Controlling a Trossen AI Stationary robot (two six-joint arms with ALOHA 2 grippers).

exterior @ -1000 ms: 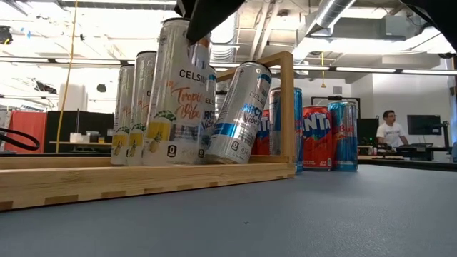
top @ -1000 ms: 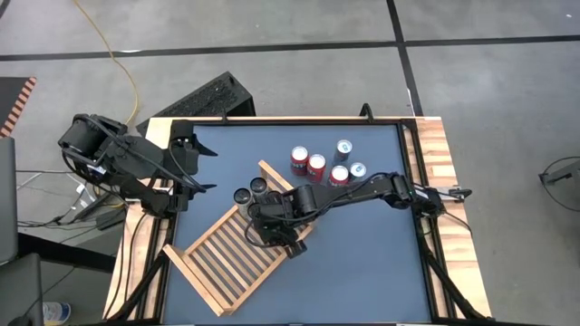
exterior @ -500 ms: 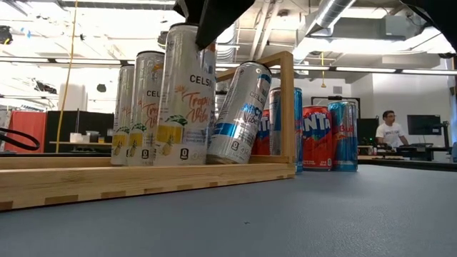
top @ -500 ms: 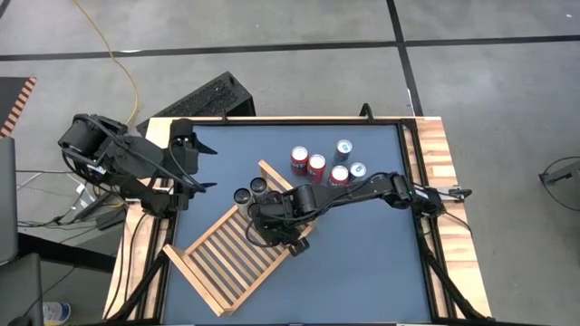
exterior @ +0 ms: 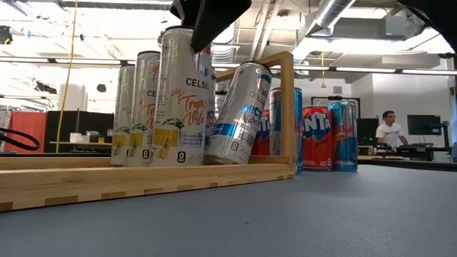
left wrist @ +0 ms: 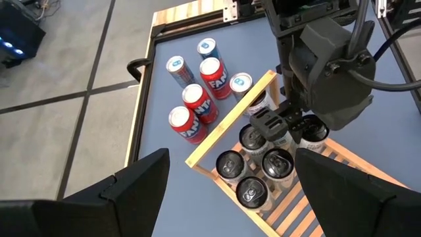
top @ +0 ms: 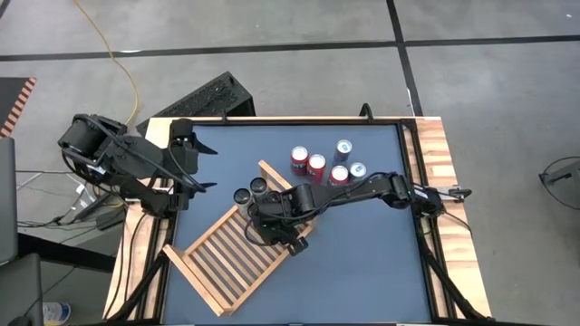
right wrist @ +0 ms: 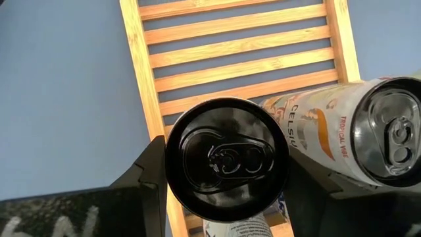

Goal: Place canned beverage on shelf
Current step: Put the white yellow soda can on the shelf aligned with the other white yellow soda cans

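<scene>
Inside the shelf point(top: 227, 263) corner, the right end effector point(right wrist: 227, 191) pinches a can point(right wrist: 227, 158) beside the frame edge.

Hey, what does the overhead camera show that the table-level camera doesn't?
Only the high view shows the left hand waiting open at the table's left edge, and the whole slatted shelf lying flat. Only the low view shows the can labels, one silver can leaning tilted, and a person far behind. Both show the right hand over the Celsius can on the shelf, and the red and blue cans beyond it.
</scene>
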